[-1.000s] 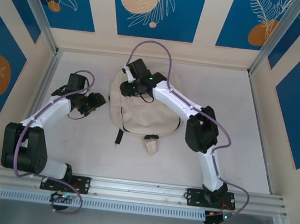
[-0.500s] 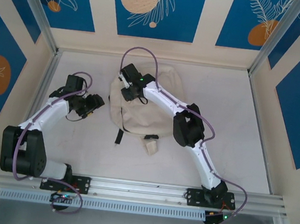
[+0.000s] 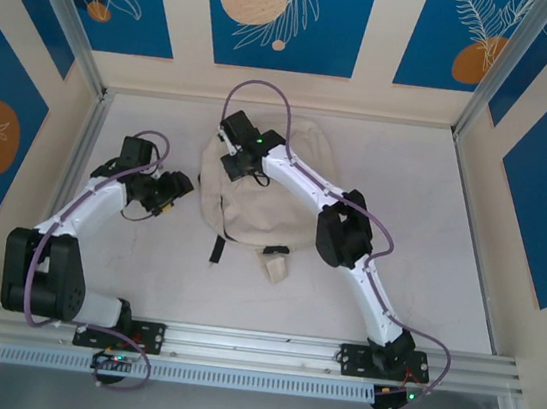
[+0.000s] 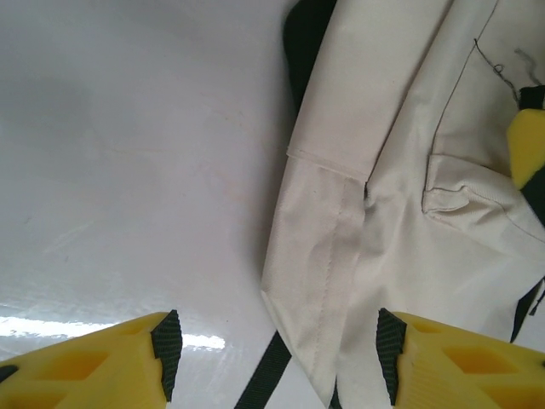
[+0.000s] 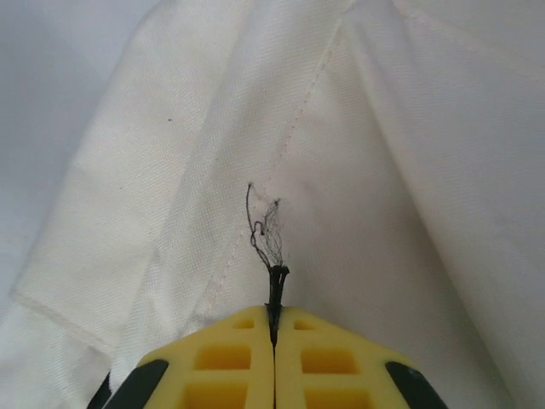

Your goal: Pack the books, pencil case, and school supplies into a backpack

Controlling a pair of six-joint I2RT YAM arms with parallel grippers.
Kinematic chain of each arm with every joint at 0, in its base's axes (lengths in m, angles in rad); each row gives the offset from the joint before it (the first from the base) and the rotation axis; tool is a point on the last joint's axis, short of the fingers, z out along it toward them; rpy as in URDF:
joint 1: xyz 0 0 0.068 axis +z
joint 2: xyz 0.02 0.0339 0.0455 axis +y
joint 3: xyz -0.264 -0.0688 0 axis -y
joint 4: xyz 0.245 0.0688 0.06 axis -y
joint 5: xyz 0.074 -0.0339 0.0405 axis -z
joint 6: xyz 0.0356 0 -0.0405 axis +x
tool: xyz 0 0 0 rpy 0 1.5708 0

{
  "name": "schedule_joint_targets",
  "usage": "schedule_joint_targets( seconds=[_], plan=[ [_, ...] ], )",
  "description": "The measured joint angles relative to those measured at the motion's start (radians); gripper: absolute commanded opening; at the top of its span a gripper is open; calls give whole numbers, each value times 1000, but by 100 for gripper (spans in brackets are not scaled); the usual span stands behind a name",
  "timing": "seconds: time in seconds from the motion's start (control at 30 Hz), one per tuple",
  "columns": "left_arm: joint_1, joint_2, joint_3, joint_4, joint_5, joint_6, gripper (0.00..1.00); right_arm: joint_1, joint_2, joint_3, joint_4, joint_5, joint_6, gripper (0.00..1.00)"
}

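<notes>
Backpack (image 3: 273, 210): cream-white, lying flat on the white table (image 3: 431, 235), a bit left of centre, between the 2 arms. 1 black strap (image 3: 217, 249) sticks out from its near-left edge. A small cream fabric piece (image 3: 274, 264) lies on the table just beside its near edge; can't tell what it is.

Right gripper (image 3: 229, 168): reached across, down on the far-left part of the backpack. In the right wrist view its 2 yellow fingers (image 5: 221, 366) are pressed fully together, no gap. A frayed black thread (image 5: 262, 226) comes out of the line where they meet and trails up over the cream fabric beside a stitched seam. So the jaws are closed and pinching that thread. Can't tell whether any fabric is caught too.

Left gripper (image 3: 181, 189): low over the table, just off the backpack's left edge, pointing at it. In the left wrist view its yellow fingers (image 4: 102, 371) stand wide apart, black pads facing each other, nothing gripped. The backpack's folded edge and a black webbing strip (image 4: 266, 379) sit below and between them; can't tell if anything touches. A yellow piece (image 4: 528, 145) shows at the right edge of that view, over the backpack; can't tell what it is.
</notes>
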Motion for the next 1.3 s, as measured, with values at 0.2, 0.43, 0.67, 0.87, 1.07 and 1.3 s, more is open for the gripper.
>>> schedule_joint_targets(
  seconds=[0.2,0.43,0.67,0.87,1.07,1.3],
  plan=[
    [-2,72,1,86,95,-16,64,-47,-116,-120,56,-91,122,0],
    [-57,232,88,205,168,-61,64,-68,-179,-237,127,-150,199,0],
    [-142,372,251,275,193,-89,58,-80,-219,-318,176,-202,244,0],
    [-165,495,372,239,212,-85,42,-93,-243,-357,208,-235,270,0],
    [-166,546,402,218,245,-82,8,-106,-251,-386,226,-267,280,0],
    [-169,552,415,208,247,-86,0,-108,-274,-411,215,-200,279,0]
  ],
)
